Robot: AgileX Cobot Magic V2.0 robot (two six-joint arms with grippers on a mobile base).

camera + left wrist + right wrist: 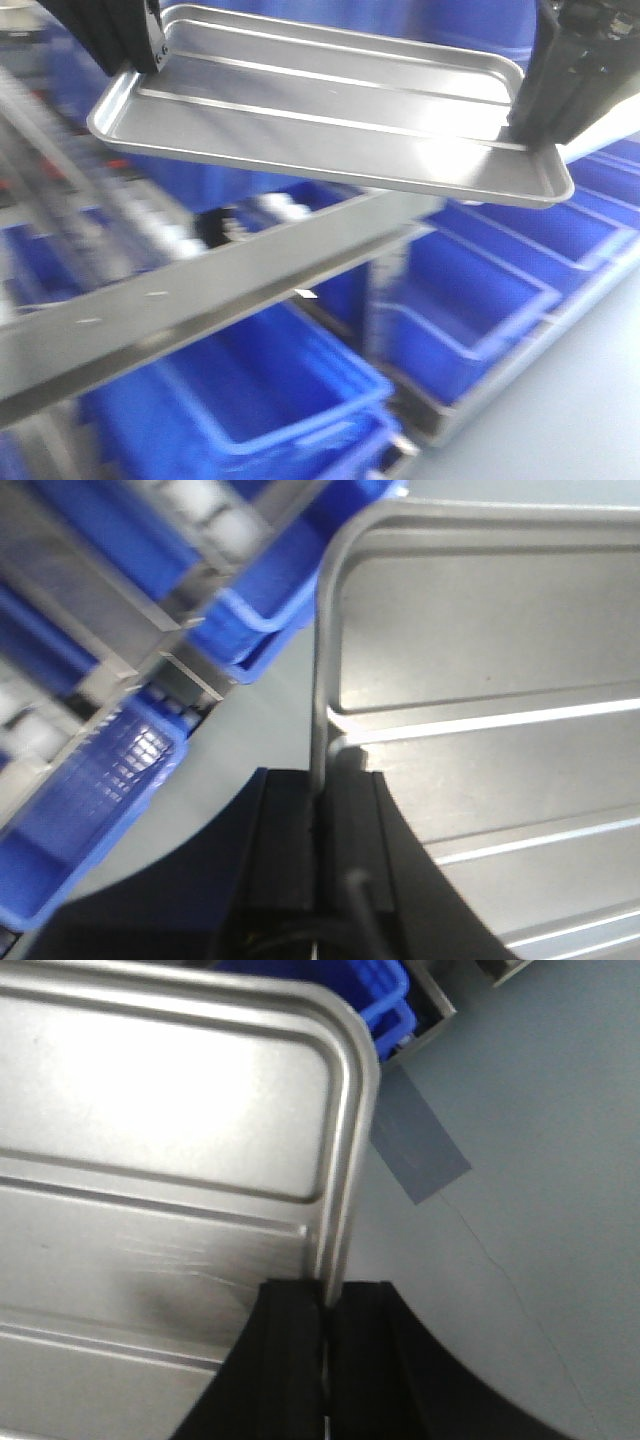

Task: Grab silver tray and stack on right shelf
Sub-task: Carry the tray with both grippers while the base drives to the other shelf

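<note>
Grey smooth floor (540,1080) runs under the work area and carries one darker grey tape patch (420,1155). The shiny rectangular silver tray (330,110), with two long ridges across its floor, hangs in the air above the sloping steel roller rack (170,235), clear of its wide polished front bar (200,300). The left claw (320,820) is clamped on one short rim and the right claw (328,1305) on the opposite short rim. Big blue plastic crates (280,400) sit below the bar. Open air separates the tray's near long edge from the bar.
</note>
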